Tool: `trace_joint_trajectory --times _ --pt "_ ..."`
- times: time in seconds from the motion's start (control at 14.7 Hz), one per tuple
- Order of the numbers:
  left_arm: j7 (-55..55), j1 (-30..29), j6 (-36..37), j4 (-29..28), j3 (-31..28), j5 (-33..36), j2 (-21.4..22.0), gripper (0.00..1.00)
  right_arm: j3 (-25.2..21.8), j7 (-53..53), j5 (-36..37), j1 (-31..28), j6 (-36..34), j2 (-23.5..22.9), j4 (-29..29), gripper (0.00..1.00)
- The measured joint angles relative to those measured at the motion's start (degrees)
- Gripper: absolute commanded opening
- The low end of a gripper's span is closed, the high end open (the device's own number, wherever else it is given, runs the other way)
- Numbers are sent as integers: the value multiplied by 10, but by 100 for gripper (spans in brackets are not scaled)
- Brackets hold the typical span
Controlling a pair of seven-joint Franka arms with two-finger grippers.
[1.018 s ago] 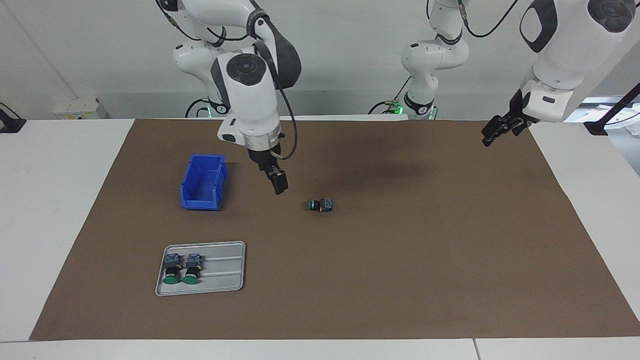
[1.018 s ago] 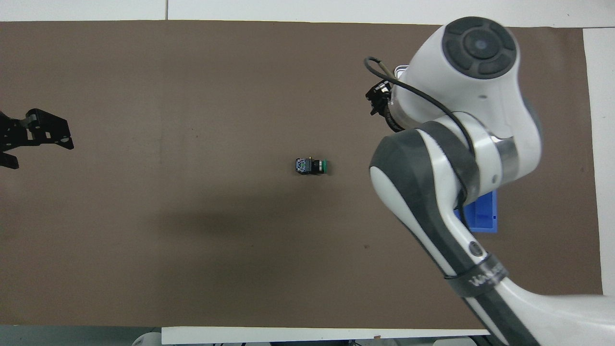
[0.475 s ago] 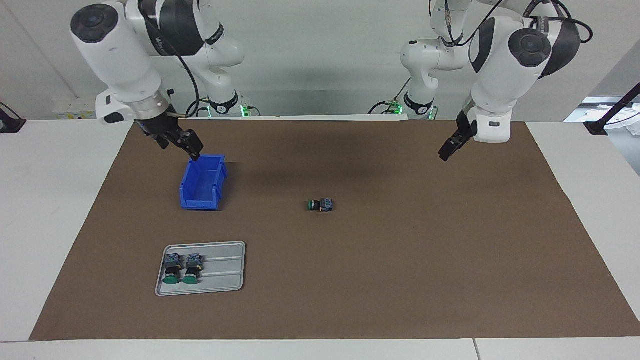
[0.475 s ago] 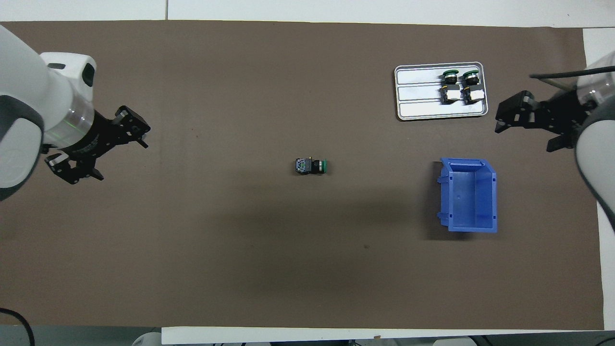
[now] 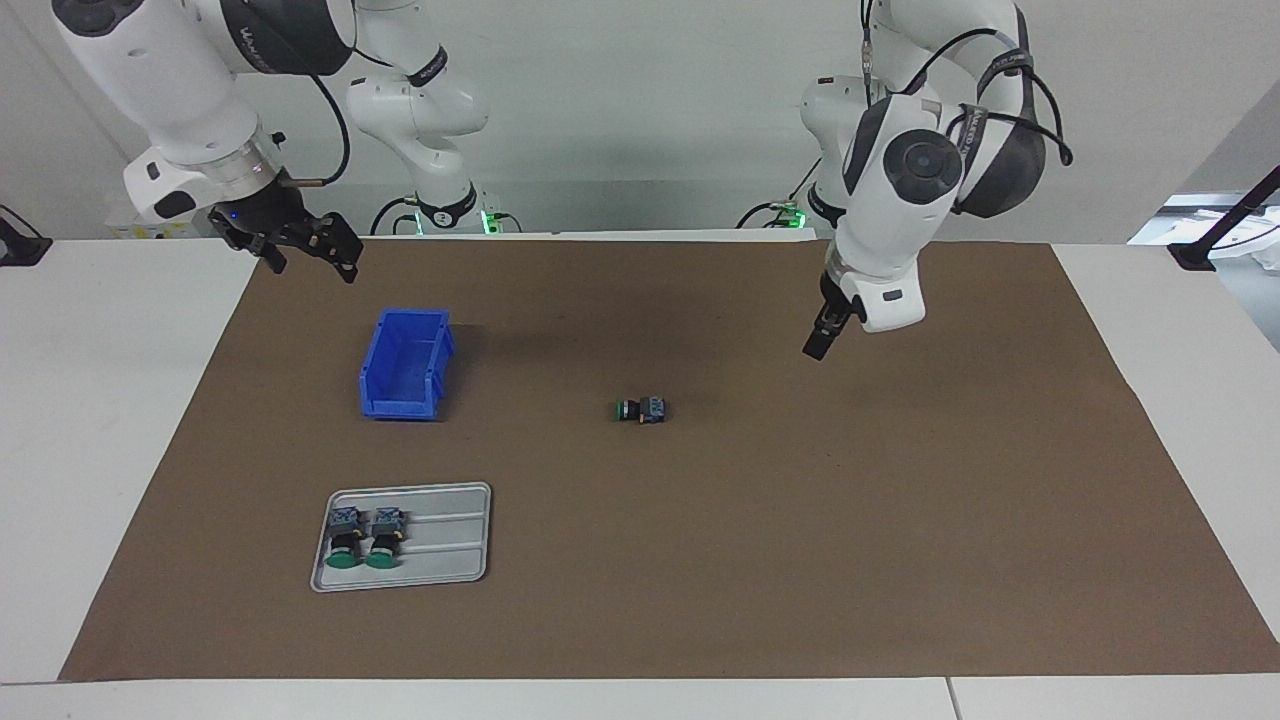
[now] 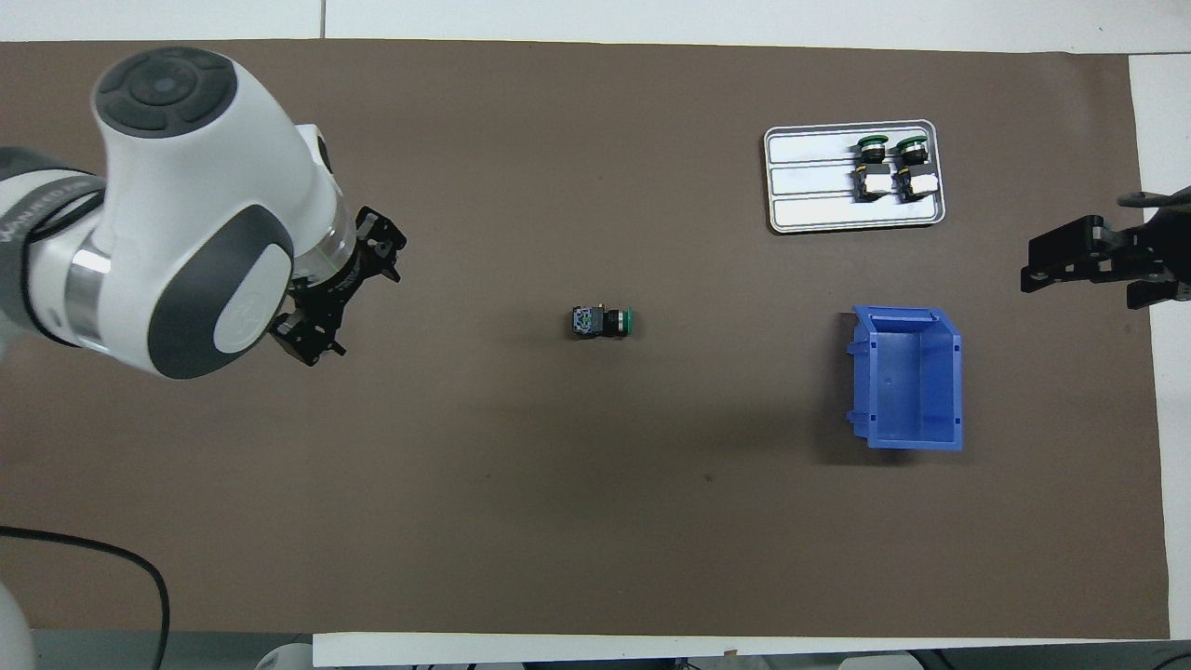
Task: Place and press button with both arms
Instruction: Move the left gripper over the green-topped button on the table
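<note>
Small green-capped push-button with black body (image 5: 641, 410) (image 6: 603, 322) lies on side, frame centre, on brown mat (image 5: 800, 560). Left gripper (image 5: 816, 343) (image 6: 349, 288) hangs over mat, centre-right in facing view, fingers spread, empty. Right gripper (image 5: 300, 245) (image 6: 1089, 265) upper left in facing view, fingers spread, empty. Blue plastic bin (image 5: 405, 365) centre-left; grey metal tray (image 5: 440, 545) lower left holds two matching buttons.

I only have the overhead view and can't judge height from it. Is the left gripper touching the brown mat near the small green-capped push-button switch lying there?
Observer: No. The facing view shows the left gripper in the air above the brown mat, clear of the push-button switch.
Operator: And the right gripper?
Observer: The right gripper is raised too, open, higher than the rim of the blue plastic bin and touching nothing.
</note>
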State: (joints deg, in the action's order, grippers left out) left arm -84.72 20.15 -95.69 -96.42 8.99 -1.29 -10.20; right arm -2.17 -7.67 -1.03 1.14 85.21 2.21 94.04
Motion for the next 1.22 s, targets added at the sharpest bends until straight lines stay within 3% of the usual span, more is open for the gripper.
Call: trace_joint_trajectory --times 0.34,0.54,0.75,1.22 --pt "-164 72 -86 19 0 -6 -55 100 2 7 0 0 0 2 10 98" --pt "-235 104 -103 44 0 -6 -98 100 2 7 0 1 0 2 10 98" --pt "-282 128 -129 74 -1 -6 -141 100 3 7 0 2 0 2 10 98" --pt "-369 171 -212 80 -2 -4 -195 100 2 7 0 2 0 2 10 98"
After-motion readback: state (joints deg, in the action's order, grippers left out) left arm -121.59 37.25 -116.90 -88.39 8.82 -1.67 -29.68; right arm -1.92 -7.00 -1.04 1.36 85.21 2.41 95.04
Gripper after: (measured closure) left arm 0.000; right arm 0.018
